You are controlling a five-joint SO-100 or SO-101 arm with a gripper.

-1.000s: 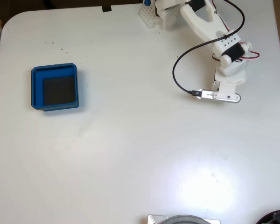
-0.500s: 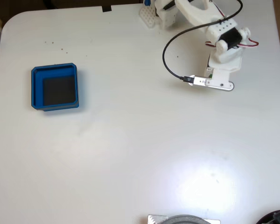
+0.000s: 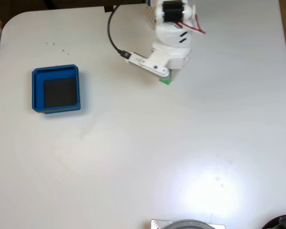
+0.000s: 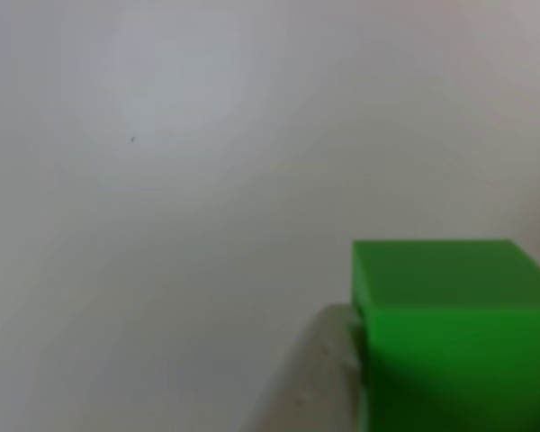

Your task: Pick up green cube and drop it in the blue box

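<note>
Hand (image 3: 168, 76) is clamped on the green cube (image 3: 166, 80), up over the white worktop (image 3: 143, 157) near the arm's base, well apart from the blue box (image 3: 56, 89) at left.

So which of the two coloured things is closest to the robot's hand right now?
The green cube: it peeks out right under the hand near the table's top edge. The blue box sits far off to the left in the fixed view.

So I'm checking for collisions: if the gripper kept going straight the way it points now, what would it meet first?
Probably the table. In the fixed view the gripper points down over the white top, with the green cube at its tip. Height above the surface is unclear. The blue box sits far left, out of that line.
</note>
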